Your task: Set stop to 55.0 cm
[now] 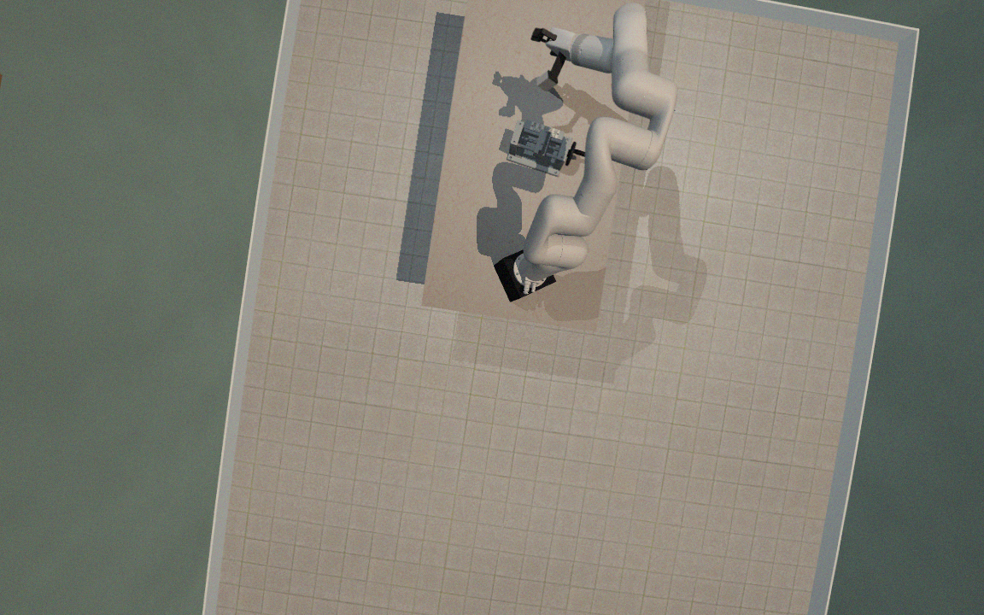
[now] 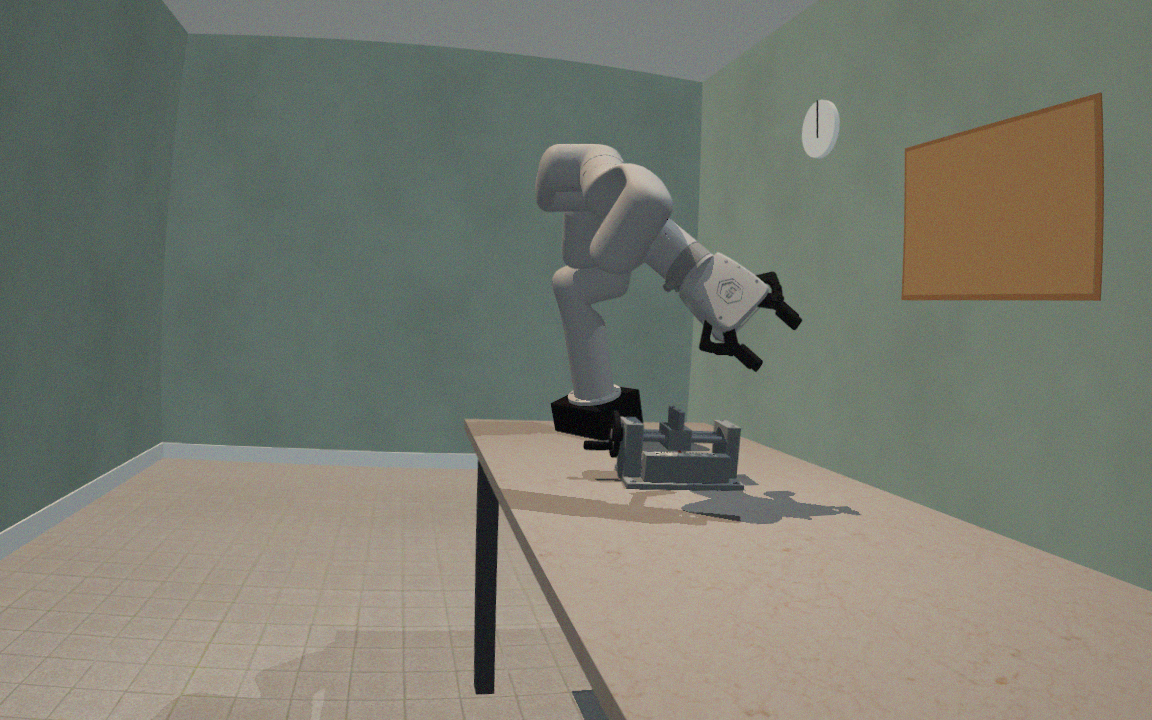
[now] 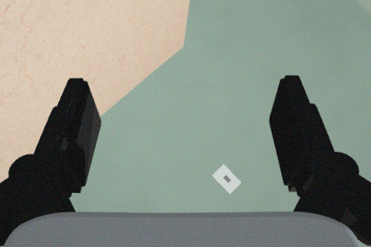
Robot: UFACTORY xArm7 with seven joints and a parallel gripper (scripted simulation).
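Observation:
The grey stop device (image 1: 532,161) (image 2: 689,469) stands on the table (image 1: 446,275) (image 2: 920,608) (image 3: 58,27). Its black handwheel (image 1: 571,154) (image 2: 615,435), with a protruding handle (image 2: 596,445), is at the left end in the exterior view. The stop block (image 2: 676,433) sits on the rods near the middle between the two end posts; its scale reading is too small to read. My gripper (image 2: 775,342) (image 3: 184,98) is open and empty, high above the device and off to its right in the exterior view, touching nothing. The wrist view shows neither device nor handwheel.
The arm (image 1: 594,179) (image 2: 582,344) rises from a black base (image 1: 509,286) (image 2: 571,416) on the table behind the device. In the top view the arm's links pass close beside the handwheel. A clock (image 2: 819,129) and a corkboard (image 2: 1001,210) hang on the wall.

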